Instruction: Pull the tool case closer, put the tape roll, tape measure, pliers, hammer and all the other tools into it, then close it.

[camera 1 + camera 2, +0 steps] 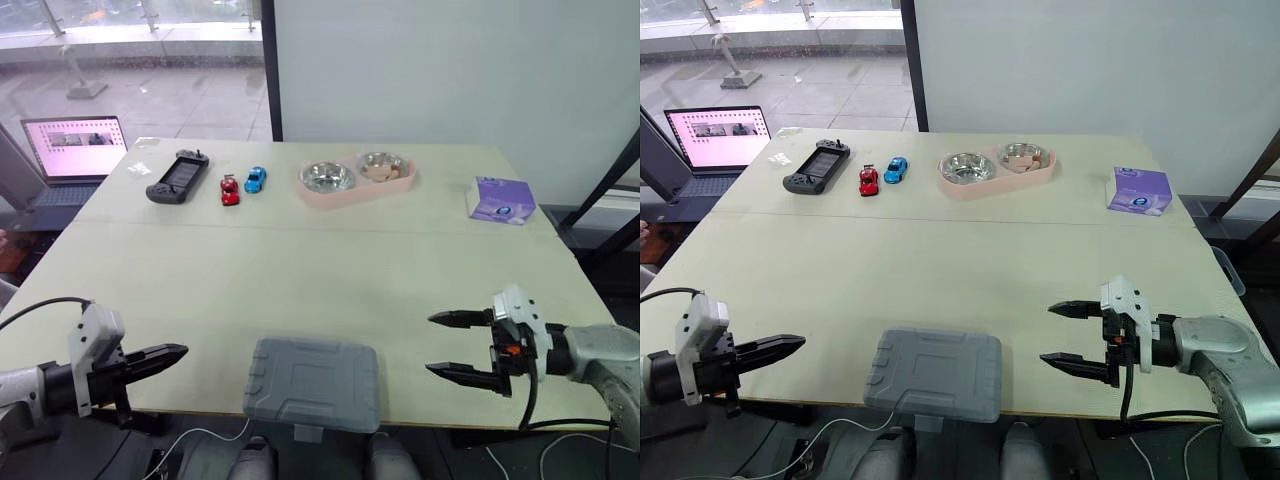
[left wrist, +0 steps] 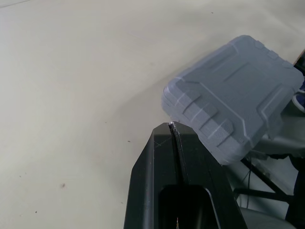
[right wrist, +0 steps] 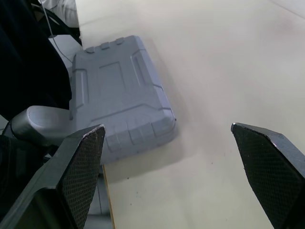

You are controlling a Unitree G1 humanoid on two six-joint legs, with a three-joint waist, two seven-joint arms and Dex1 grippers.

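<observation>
Currently a grey tool case, lid shut, lies flat at the middle of the tabletop's near edge, with its front side and latch hanging past that edge. The left gripper hovers near the near left corner, its two black fingers pressed together and holding nothing, pointing toward the case but apart from it. The right gripper hovers over the near right part of the tabletop, fingers spread wide and empty, also aimed at the case with a gap between. Along the far edge sit a game controller, two toy cars and a pink double bowl, well apart from the case. The likely risk: because the case already overhangs, any further pull or a sideways knock from either gripper could tip it off the near edge.
</observation>
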